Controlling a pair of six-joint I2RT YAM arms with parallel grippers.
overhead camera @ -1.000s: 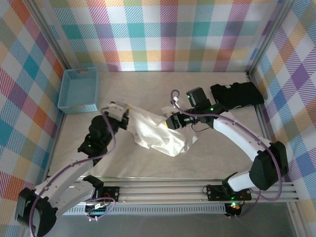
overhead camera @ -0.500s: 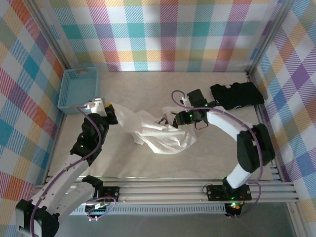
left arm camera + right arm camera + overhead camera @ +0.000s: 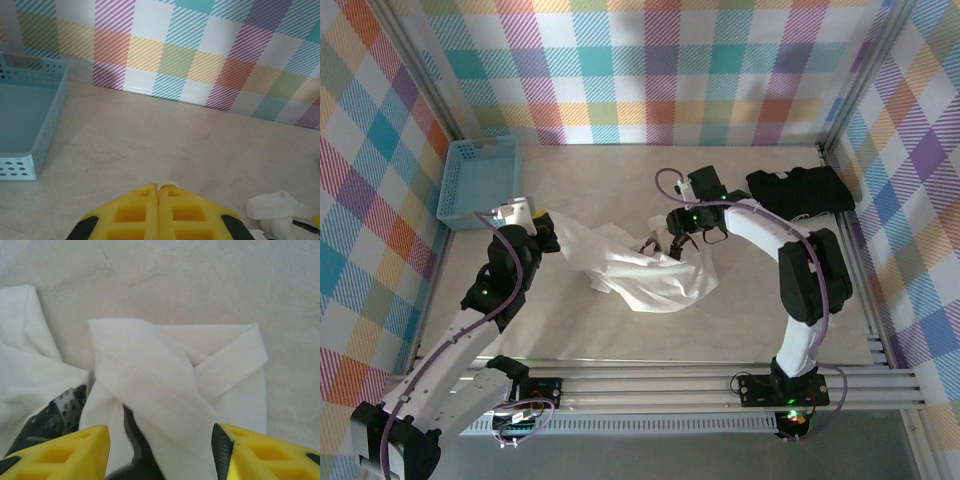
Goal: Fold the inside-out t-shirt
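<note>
The inside-out t-shirt point(image 3: 645, 272) lies crumpled white in the middle of the table. Its left end stretches up to my left gripper point(image 3: 542, 237), which is shut on it. In the left wrist view the yellow fingers point(image 3: 145, 210) press together and a sliver of white cloth pokes out at my left gripper's point(image 3: 158, 186) tips. My right gripper point(image 3: 672, 240) hovers at the shirt's upper right edge, open. In the right wrist view a folded band of the t-shirt point(image 3: 165, 375) lies between the spread fingers point(image 3: 260, 452), unpinched.
A blue basket point(image 3: 480, 182) stands at the back left, close to the left gripper, and its wall point(image 3: 47, 127) is in the left wrist view. A black folded garment point(image 3: 800, 192) lies at the back right corner. Checked walls enclose the table.
My left gripper has pulled the shirt's left end leftward toward the basket. My right gripper has spread its jaws wider and come down toward the cloth.
</note>
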